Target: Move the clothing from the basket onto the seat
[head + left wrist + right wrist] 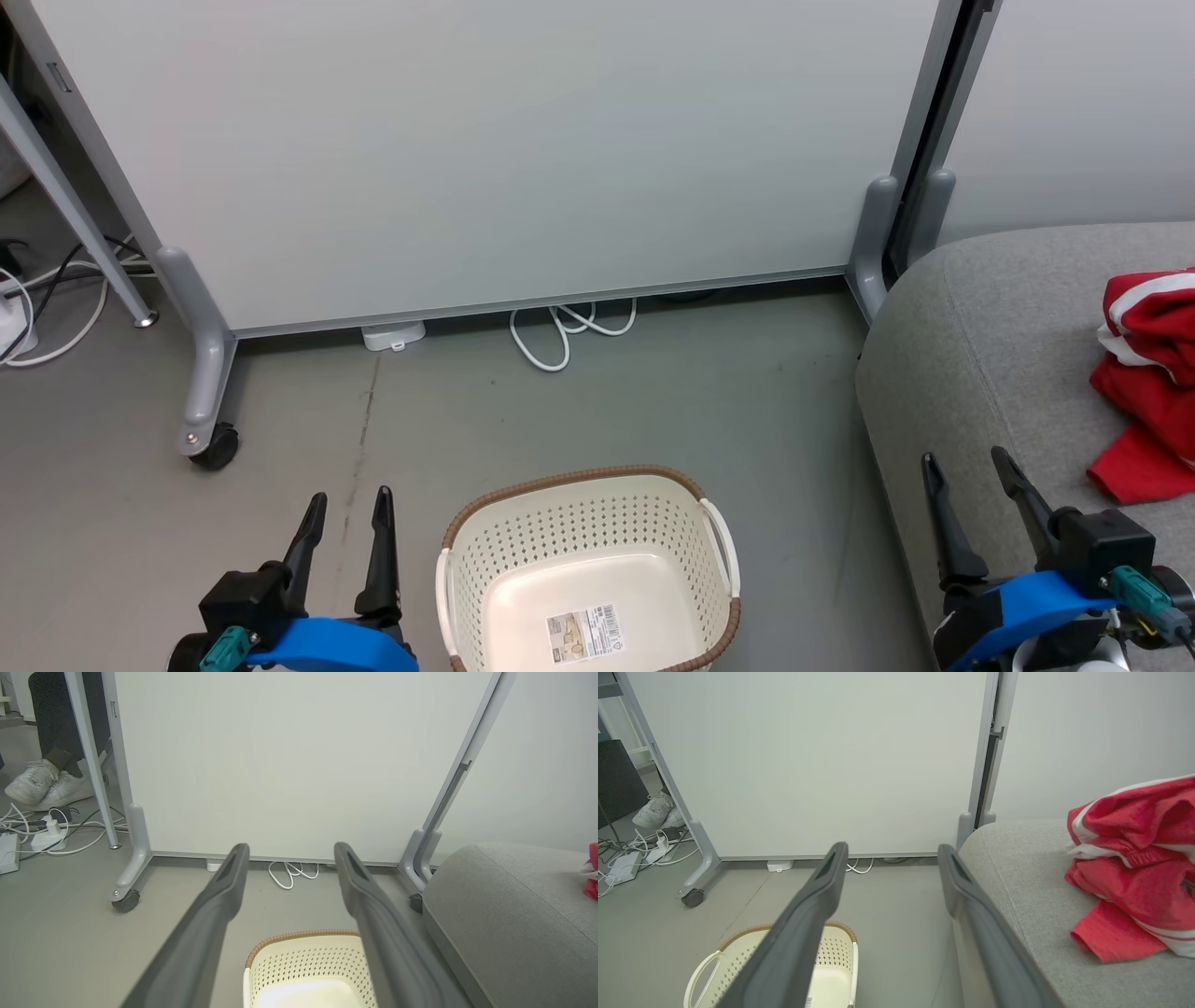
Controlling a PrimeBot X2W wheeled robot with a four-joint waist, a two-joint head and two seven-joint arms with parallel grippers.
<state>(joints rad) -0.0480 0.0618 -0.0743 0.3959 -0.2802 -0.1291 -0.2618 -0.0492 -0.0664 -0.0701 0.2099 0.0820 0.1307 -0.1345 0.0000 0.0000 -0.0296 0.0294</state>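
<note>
Basket (pixel 579 527) stands upright on the floor (pixel 653 401), and I see nothing in it but the barcode sticker (pixel 584 633) on its bottom. Clothing (pixel 1148 373) is red with white stripes and lies bunched in a heap on the seat (pixel 980 355), well to the right of the basket. I cannot separate the heap into single garments from here. Seat stands right of the basket, with a strip of floor between them.

Left gripper (pixel 350 497) hangs just left of the basket, fingers spread apart, holding nothing. Right gripper (pixel 963 456) hangs right of the basket, over the near edge of the seat, fingers likewise spread and empty. The clothing lies beyond it to the right, not touching.

Behind the basket is a pale partition panel (pixel 485 159) on a grey foot with a caster (pixel 217 446). A looped white cable (pixel 565 336) lies on the floor under the panel's lower edge. Far left of the basket, past the panel, the left wrist view gives me a person's white shoes (pixel 46 786).
</note>
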